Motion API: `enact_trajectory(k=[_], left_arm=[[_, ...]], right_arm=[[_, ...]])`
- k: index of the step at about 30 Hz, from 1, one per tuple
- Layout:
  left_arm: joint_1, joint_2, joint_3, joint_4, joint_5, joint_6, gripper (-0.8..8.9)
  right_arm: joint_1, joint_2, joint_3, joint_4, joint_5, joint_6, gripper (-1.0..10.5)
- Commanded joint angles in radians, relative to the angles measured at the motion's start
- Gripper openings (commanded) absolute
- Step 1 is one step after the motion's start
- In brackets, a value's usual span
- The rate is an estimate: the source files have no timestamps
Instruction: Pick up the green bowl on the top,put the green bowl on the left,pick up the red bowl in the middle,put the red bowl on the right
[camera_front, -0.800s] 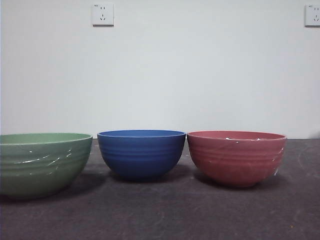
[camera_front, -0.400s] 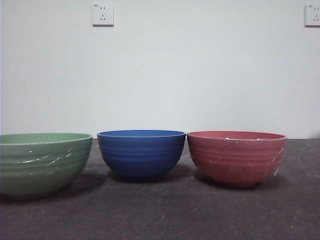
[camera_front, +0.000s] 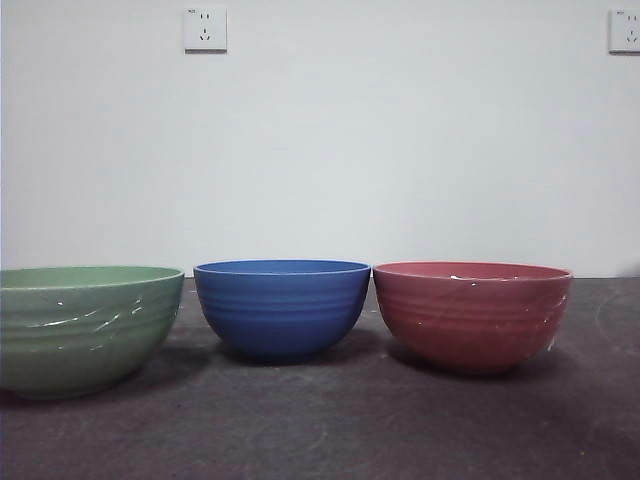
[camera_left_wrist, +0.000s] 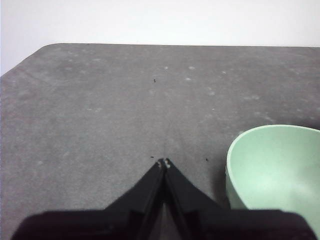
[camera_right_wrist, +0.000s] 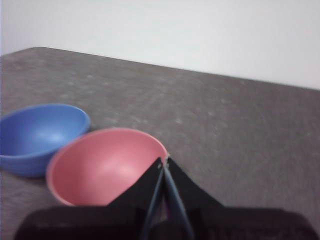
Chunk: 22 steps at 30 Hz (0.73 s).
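The green bowl (camera_front: 85, 328) stands upright on the table at the left in the front view, empty. It also shows in the left wrist view (camera_left_wrist: 277, 170), beside my left gripper (camera_left_wrist: 164, 163), which is shut and empty above the bare table. The red bowl (camera_front: 472, 314) stands upright at the right, empty. In the right wrist view the red bowl (camera_right_wrist: 102, 167) lies just under and beside my right gripper (camera_right_wrist: 164, 161), which is shut and empty. Neither gripper shows in the front view.
A blue ribbed bowl (camera_front: 282, 306) stands between the two bowls, close to the red one; it also shows in the right wrist view (camera_right_wrist: 40, 132). The dark grey table (camera_front: 330, 430) runs to a white wall with two sockets (camera_front: 205, 29).
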Motion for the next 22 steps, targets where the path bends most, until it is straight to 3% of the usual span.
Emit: enact_trajectory(k=[1, 11, 16, 22], left_arm=[[0.003, -0.003, -0.014, -0.001, -0.002, -0.006, -0.03], [0.003, -0.003, -0.014, -0.001, -0.002, -0.005, -0.03], [0.003, -0.003, -0.014, -0.001, -0.002, -0.005, -0.03], [0.003, -0.003, -0.014, -0.001, -0.002, -0.005, -0.03]], right_arm=[[-0.023, -0.030, -0.075, 0.071, -0.011, 0.032, 0.0], [-0.040, -0.107, -0.206, 0.073, -0.004, 0.066, 0.0], [-0.039, -0.135, -0.210, 0.033, 0.043, 0.126, 0.0], [-0.038, -0.127, -0.210, 0.035, 0.046, 0.130, 0.0]])
